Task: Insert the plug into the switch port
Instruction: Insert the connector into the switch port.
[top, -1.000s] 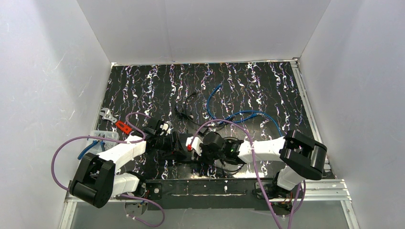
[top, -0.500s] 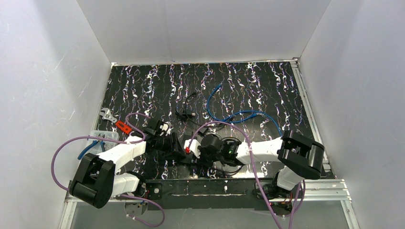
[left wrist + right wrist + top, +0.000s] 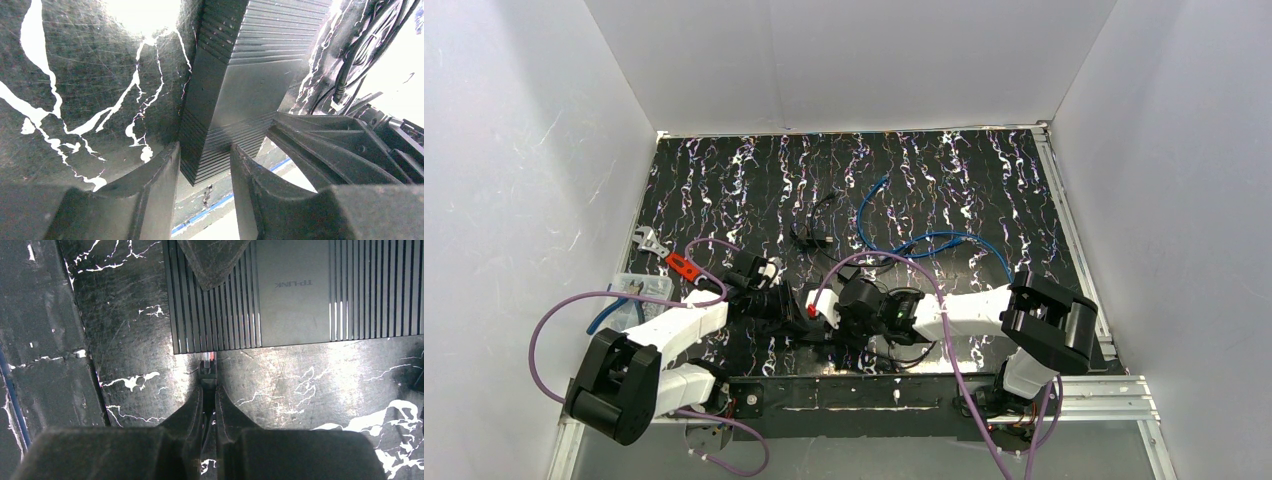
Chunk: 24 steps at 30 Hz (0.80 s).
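Right gripper [image 3: 208, 392] nudged left since earlier view, jaws clamped on plug [image 3: 207, 367] — tip at switch [image 3: 295, 290] edge, seating unclear. Left gripper [image 3: 204, 150] jaws narrowed, straddling switch end; firm contact cannot tell. Plug small, rigid, brittle clip — pinch body squarely; switch light, likely slides.

Plain white walls [image 3: 844, 60] enclose a black table [image 3: 964, 170] veined with white marbling, brightly lit.

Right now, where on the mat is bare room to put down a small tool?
Free: far-left mat between back wall and black cable; far-right corner beyond blue cable. Crowded: near edge around switch, and beside clear bin.
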### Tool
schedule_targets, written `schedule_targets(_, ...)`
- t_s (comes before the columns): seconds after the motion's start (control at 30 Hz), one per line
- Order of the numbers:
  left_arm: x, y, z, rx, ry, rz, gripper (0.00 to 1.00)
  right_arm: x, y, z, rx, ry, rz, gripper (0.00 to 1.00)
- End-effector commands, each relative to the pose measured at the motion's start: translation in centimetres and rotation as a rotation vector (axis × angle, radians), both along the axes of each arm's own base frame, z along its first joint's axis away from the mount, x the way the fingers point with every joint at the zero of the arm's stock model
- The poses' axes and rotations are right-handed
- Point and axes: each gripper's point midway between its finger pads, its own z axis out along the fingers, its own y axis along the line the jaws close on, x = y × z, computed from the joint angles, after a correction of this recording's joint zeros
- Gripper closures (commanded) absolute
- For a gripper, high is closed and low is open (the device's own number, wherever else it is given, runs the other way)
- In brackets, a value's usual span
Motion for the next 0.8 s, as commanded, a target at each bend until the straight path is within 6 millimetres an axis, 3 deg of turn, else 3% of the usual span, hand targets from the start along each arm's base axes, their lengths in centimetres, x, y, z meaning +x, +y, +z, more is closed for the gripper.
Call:
schedule_targets(0.0,-1.7,-1.5,0.8,-0.077,0.046,-0.056,0.66,1.0,4.6,5.0,0.192,-0.076,0.045,0.99)
schedule_targets(0.3,-1.9,-1.7,0.9,-0.084,0.045,-0.071,0.69,1.6,7.2,7.8,0.270,-0.087,0.062,0.99)
schedule_targets(0.77,-1.8,-2.1,2.5,-0.136,-0.012,-0.065,0.71,2.7,7.7,9.3,0.302,-0.160,0.088,0.99)
